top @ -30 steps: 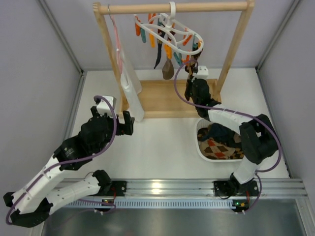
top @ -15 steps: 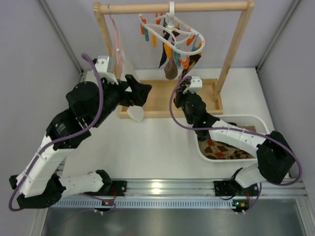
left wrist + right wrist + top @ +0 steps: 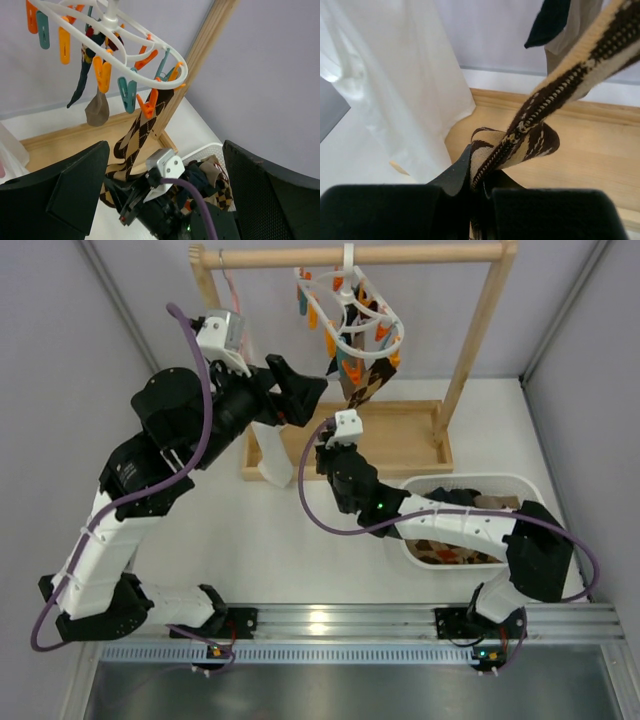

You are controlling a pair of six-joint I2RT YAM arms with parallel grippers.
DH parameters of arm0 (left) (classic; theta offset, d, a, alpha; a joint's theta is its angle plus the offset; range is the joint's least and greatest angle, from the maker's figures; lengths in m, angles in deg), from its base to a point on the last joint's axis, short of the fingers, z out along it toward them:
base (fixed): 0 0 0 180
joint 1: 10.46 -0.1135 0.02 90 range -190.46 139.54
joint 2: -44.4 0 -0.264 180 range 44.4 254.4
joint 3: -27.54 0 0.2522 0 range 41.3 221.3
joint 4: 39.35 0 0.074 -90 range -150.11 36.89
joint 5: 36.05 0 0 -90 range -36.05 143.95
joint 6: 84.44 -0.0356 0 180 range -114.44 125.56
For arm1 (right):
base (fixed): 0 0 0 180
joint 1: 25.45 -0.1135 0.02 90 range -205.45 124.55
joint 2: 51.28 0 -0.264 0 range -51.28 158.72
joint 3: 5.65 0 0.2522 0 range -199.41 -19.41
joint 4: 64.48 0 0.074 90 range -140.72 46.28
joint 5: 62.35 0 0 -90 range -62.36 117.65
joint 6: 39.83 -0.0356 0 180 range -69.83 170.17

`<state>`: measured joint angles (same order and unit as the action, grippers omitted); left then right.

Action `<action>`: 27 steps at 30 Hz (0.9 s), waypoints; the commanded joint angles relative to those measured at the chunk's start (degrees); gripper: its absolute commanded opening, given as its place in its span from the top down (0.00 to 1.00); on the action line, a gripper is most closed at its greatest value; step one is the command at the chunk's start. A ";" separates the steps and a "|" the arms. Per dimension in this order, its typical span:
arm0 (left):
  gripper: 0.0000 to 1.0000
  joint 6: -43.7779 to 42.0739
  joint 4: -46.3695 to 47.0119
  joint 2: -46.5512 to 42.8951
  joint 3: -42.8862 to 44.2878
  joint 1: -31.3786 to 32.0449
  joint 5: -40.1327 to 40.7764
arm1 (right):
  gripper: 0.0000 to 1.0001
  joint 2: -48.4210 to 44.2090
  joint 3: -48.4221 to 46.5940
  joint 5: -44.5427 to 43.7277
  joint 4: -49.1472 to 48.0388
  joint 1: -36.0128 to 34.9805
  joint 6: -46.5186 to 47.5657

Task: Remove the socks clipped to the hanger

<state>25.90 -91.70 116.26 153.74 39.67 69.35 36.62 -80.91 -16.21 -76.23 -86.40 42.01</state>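
Note:
The white hanger (image 3: 352,322) (image 3: 131,26) with orange and teal clips hangs from the wooden rail. A brown diamond-patterned sock (image 3: 364,386) (image 3: 144,129) is stretched taut from an orange clip (image 3: 148,107) down to my right gripper (image 3: 336,445) (image 3: 482,170), which is shut on the sock's lower end (image 3: 540,100). A dark sock (image 3: 81,86) (image 3: 547,22) and a taupe sock (image 3: 97,110) are also clipped on. My left gripper (image 3: 308,400) (image 3: 165,150) is open just left of the hanger and holds nothing.
A white basket (image 3: 520,483) (image 3: 212,148) at the right holds several socks. A long white cloth (image 3: 268,450) (image 3: 395,75) hangs at the left from a thin pink hanger (image 3: 232,285). The wooden rack's base (image 3: 400,435) and right post (image 3: 470,350) stand behind.
My left arm rose and swung right, up to the hanger. My right gripper pulled the diamond sock to the left. The hanger turned and tilted with the pull.

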 commanded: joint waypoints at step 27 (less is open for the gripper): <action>0.02 -13.66 -0.35 12.87 8.49 7.09 23.18 | 1.00 22.32 -27.80 -13.01 1.26 -10.42 29.61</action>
<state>13.66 -93.42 128.19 160.34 46.34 91.99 59.24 -105.21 -27.95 -73.39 -95.67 69.77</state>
